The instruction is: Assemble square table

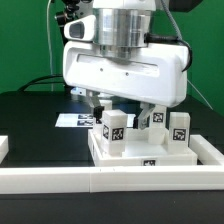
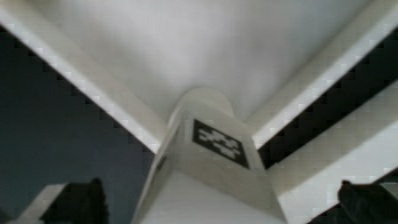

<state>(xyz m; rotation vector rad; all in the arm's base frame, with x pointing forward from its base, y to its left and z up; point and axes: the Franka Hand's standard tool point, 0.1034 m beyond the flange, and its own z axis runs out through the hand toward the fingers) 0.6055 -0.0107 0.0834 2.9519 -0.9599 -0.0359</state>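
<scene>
The white square slab [image 1: 140, 155] of the square table lies flat near the front rail, tags on its rim. Four white tagged legs stand upright on it: one at the exterior view's left [image 1: 113, 132], two behind [image 1: 157, 120], one at the right [image 1: 180, 130]. My gripper [image 1: 121, 110] hangs straight over the left leg, open. In the wrist view that leg [image 2: 217, 140] rises between the two dark fingertips [image 2: 71, 200], with a gap on each side, so nothing is held. The slab's surface [image 2: 196, 40] fills the background.
The marker board [image 1: 72, 120] lies flat on the black table behind the slab. A long white rail [image 1: 110, 182] runs along the table's front edge. A white block [image 1: 3, 148] sits at the exterior view's left edge. A pale cable hangs at the back.
</scene>
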